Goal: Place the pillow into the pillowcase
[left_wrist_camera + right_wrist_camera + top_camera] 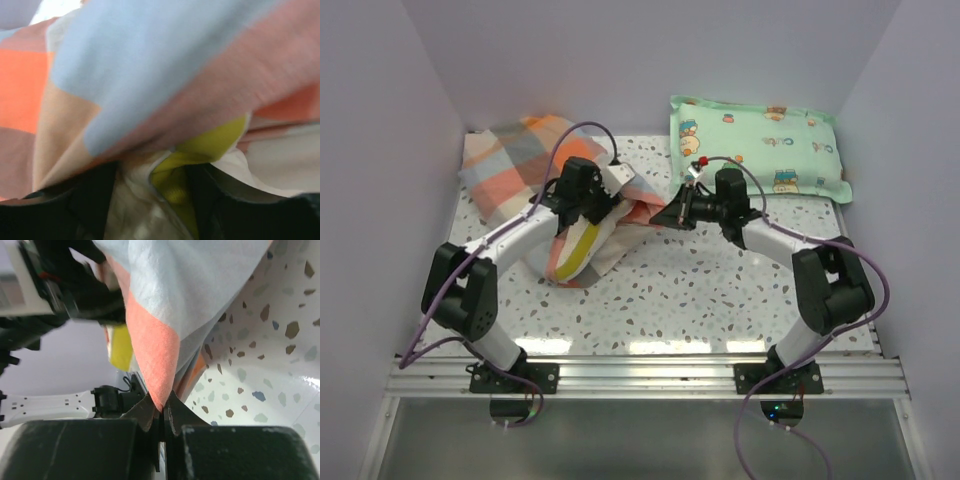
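Note:
The plaid pillowcase (515,160) lies at the back left, its open end bunched toward the middle. The cream-yellow pillow (578,250) sticks partly out of that opening, yellow edge showing. My left gripper (592,212) reaches into the opening. In the left wrist view its dark fingers (95,200) stand apart, with the pillow's yellow edge (175,185) and pale fabric between them under the pillowcase (150,60). My right gripper (660,215) is shut on a corner of the pillowcase (155,370), pinched at the fingertips (162,412). The pillow (120,347) shows behind it.
A mint-green cartoon-print pillow (755,145) leans at the back right against the wall. White walls close in the speckled table (720,290) on three sides. The left arm (50,405) crosses the right wrist view.

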`<control>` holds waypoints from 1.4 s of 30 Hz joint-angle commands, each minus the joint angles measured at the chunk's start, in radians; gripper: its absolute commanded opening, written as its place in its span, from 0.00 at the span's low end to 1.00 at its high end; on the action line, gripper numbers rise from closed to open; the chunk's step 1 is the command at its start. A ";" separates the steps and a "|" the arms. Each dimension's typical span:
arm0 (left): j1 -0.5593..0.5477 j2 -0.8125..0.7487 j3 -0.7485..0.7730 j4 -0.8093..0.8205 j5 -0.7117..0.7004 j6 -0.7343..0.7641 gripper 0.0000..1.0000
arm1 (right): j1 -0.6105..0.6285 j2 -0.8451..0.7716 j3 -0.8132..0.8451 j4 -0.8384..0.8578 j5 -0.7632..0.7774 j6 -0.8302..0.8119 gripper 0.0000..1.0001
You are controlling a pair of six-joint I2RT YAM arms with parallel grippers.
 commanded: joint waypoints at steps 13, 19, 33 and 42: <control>0.080 -0.381 -0.181 -0.463 0.122 0.082 0.91 | -0.043 -0.037 0.192 0.209 -0.195 0.253 0.00; 0.080 -0.209 -0.332 -0.245 0.009 0.087 0.45 | 0.016 -0.127 0.017 -0.093 -0.200 -0.019 0.00; -0.017 -0.003 -0.030 -0.217 0.101 0.114 0.25 | -0.109 -0.185 0.054 -0.658 -0.181 -0.497 0.00; 0.037 -0.383 -0.064 -0.562 0.581 0.148 0.69 | -0.112 -0.090 0.012 -0.601 -0.171 -0.445 0.00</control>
